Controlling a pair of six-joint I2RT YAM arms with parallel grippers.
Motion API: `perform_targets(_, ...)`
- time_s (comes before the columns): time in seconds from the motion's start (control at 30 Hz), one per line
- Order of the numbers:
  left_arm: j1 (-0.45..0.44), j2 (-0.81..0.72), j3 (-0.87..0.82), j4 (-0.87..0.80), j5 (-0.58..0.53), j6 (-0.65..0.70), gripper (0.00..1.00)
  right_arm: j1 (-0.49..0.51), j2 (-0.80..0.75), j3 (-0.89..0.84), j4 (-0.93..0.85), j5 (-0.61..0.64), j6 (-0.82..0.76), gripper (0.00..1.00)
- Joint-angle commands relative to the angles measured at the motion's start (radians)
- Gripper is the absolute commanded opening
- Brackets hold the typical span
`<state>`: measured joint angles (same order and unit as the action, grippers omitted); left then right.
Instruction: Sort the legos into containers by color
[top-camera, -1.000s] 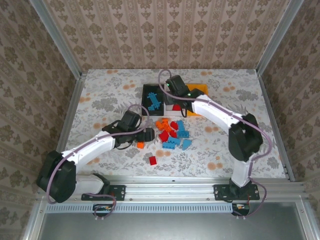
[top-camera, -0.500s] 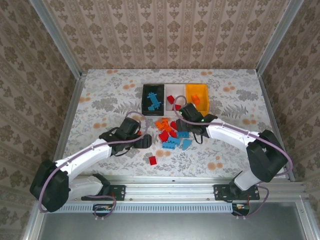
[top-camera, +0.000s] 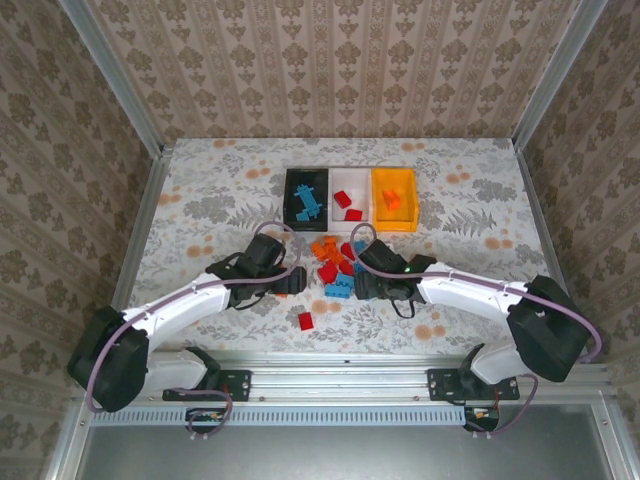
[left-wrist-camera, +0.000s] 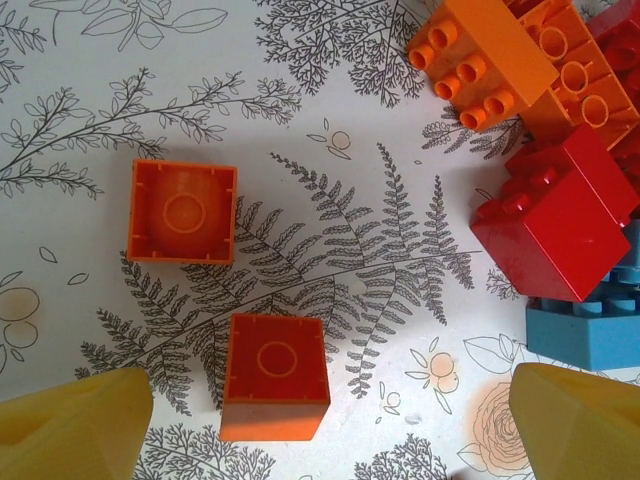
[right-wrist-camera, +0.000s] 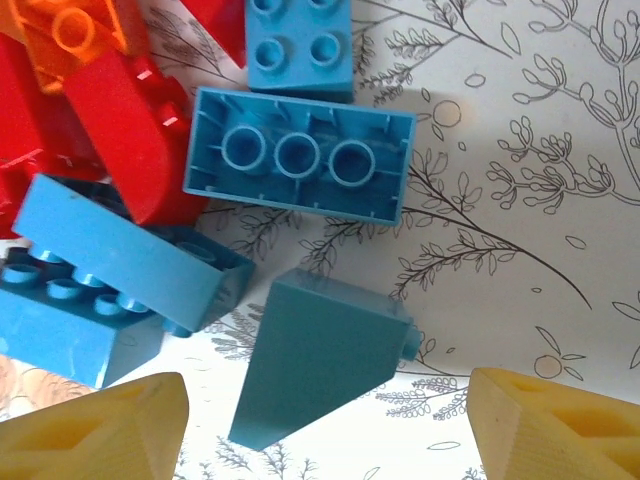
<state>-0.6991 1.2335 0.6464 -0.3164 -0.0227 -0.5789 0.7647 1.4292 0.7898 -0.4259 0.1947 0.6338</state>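
While my two grippers hang low over the flowered table (top-camera: 480, 190), both have their fingers apart and they hold nothing. Under my left gripper (left-wrist-camera: 320, 428) two small square orange bricks lie upside down, hollow side up. The nearer orange brick (left-wrist-camera: 275, 378) is between the yellow fingertips (left-wrist-camera: 75, 420). The farther orange brick (left-wrist-camera: 182, 211) lies just beyond it, not touching. To their right is the pile of legos (top-camera: 337, 265), where a red brick (left-wrist-camera: 555, 215) touches a light blue brick (left-wrist-camera: 585, 335). Under my right gripper (right-wrist-camera: 325, 440) a blue sloped brick (right-wrist-camera: 320, 355) lies between the fingers, near a long blue brick (right-wrist-camera: 300, 152) turned upside down with three round tubes. Beyond the pile, the black bin (top-camera: 289, 200) has blue bricks inside, the white bin (top-camera: 360, 185) red ones, and the orange-yellow bin (top-camera: 385, 180) an orange one.
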Motion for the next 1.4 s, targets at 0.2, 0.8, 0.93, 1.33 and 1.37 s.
perform_targets(0.2,0.007,-0.033,0.012,-0.001,-0.012,0.005,0.95,-0.031,0.086,-0.013,0.035,0.029,-0.007,0.72)
perform_targets(0.8,0.024,-0.032,0.033,-0.011,-0.013,0.013,0.95,-0.059,0.089,-0.043,0.079,0.065,-0.024,0.39)
perform_targets(0.93,0.055,-0.044,0.036,-0.006,0.01,0.015,0.96,-0.023,-0.012,-0.021,-0.017,0.152,-0.028,0.39)
perform_targets(1.33,0.406,-0.112,-0.052,0.117,0.206,-0.107,0.99,0.027,0.267,0.486,-0.031,0.208,-0.277,0.39)
perform_targets(1.37,0.435,-0.114,-0.061,0.116,0.228,-0.114,0.99,0.025,0.319,0.555,-0.036,0.221,-0.315,0.39)
